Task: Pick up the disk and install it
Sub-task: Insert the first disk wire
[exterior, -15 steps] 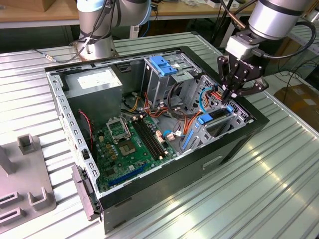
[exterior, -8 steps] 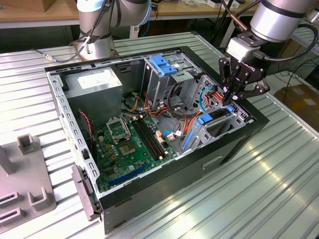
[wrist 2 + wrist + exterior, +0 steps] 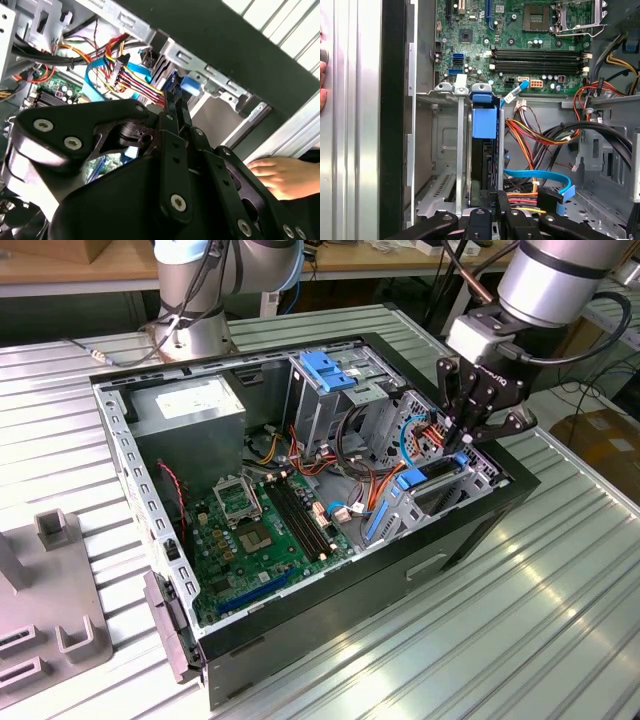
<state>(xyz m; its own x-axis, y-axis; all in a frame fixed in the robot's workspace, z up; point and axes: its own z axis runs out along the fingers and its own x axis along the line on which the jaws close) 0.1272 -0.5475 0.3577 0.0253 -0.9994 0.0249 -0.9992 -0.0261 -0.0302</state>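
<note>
The disk stands edge-on in the drive bay at the open computer case's front corner, its blue carrier tab facing the motherboard. In the exterior view its blue carrier shows low in the bay at the case's right end. My gripper hangs just above that bay. In both wrist views the black fingers meet in a narrow line over the disk's near end, gripper shut. I cannot tell whether they pinch part of the blue carrier.
Coloured power cables and a blue data cable crowd the bay's side. The case also holds the motherboard, a grey power supply and an upright cage. A person's hand rests on the table beside the case.
</note>
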